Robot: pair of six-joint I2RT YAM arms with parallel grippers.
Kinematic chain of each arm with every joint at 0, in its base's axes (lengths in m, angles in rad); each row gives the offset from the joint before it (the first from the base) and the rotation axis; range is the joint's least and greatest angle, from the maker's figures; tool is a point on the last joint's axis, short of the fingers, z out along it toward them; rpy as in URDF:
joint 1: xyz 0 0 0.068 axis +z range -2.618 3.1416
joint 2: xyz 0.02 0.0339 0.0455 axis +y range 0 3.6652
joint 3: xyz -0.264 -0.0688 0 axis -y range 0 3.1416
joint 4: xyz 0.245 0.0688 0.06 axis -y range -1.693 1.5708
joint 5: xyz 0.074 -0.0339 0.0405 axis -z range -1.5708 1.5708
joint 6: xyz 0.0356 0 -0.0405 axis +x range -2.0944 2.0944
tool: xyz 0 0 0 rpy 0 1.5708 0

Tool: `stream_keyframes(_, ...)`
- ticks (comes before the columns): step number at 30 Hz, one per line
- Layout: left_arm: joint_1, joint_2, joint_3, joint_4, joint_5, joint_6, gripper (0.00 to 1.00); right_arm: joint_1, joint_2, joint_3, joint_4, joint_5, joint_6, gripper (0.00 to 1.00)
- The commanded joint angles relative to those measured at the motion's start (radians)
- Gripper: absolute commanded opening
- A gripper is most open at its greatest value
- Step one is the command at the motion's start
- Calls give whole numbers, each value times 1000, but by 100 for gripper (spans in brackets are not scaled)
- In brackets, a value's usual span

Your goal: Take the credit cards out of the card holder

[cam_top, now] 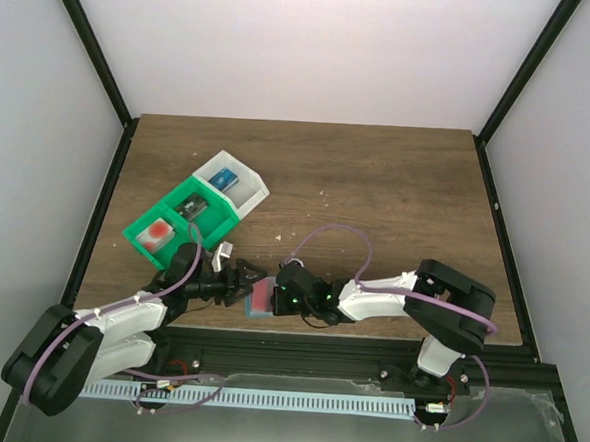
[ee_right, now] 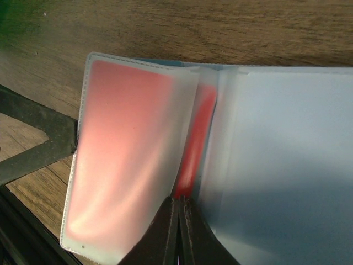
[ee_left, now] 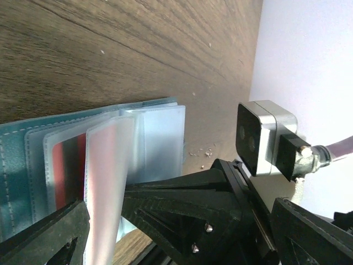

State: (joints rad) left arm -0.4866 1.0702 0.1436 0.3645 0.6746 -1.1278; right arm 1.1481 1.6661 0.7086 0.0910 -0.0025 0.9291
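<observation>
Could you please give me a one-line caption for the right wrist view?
Right gripper pinches the open card holder, red credit cards showing through its clear sleeves.

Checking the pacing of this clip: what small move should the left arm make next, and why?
Probably ease the left gripper forward and close it on the raised sleeve that shows a red card. Its jaws stand open on either side of that sleeve, while the right gripper is shut at the fold of the card holder, apparently steadying it.

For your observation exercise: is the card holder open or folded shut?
Open: the card holder lies spread, its clear pockets fanned apart, a red card showing between them.
</observation>
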Motion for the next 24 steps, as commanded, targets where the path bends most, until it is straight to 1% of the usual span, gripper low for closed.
stream_keyframes(1, -7, -16, -1, 33, 53, -33, 91, 3, -3, -32, -23, 20, 6, 3)
stream_keyframes(4, -22, -48, -9, 31, 18, -48, 91, 4, -12, -56, 25, 5, 11, 4)
stream_keyframes(7, -40, -55, -36, 86, -8, -84, 91, 2, -30, -81, 50, 18, 12, 4)
stream_keyframes(15, -107, 30, -24, 171, -29, -128, 91, -12, -55, -109, 114, 3, 32, 4)
stream_keyframes(17, -114, 35, -11, 177, -31, -129, 91, -12, -60, -115, 131, -3, 33, 5)
stream_keyframes(22, -142, -5, 1, 160, -97, -139, 90, -12, -45, -107, 165, -50, 49, 6)
stream_keyframes(24, -142, -10, 5, 161, -108, -142, 90, -12, -66, -115, 174, -53, 62, 7)
